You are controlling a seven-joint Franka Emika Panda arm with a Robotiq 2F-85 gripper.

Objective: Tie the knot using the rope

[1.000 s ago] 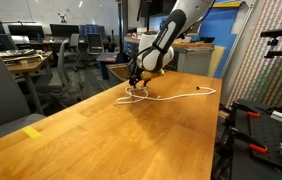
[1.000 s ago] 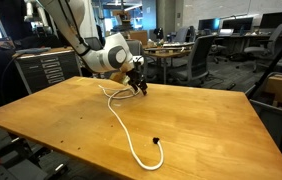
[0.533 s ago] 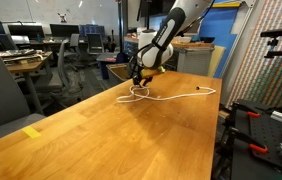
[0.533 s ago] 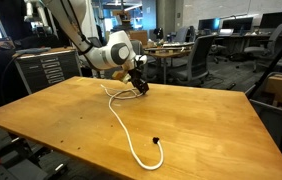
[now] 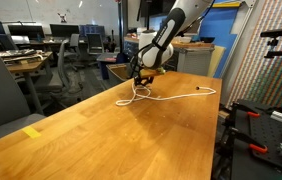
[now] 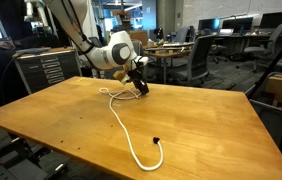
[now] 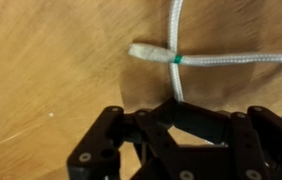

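One robot arm (image 5: 166,35) reaches over the far part of one wooden table (image 5: 111,140), and its single gripper (image 5: 136,82) hangs low, just above the tabletop. There is one rope (image 7: 231,60), a thin white cord lying on the wood. In the wrist view two of its strands cross just ahead of the gripper (image 7: 178,108). One strand runs down from the top edge straight to the fingers (image 7: 146,125). The other lies crosswise, with a green band (image 7: 177,59) at the crossing and a pale end (image 7: 141,50) sticking out beside it. A third bit of cord curves in at the edge of that picture. The fingers are drawn tight together with nothing between them. In an exterior view the rope (image 5: 181,96) forms a small loop under the gripper and trails off across the table toward its edge. In an exterior view the gripper (image 6: 142,89) sits at the far side of the table (image 6: 211,120). From there the cord sweeps in one long curve toward the near edge and hooks back to one dark tip (image 6: 155,141). One small yellow tag (image 5: 33,131) lies flat on the near part of the table, well apart from the rope.
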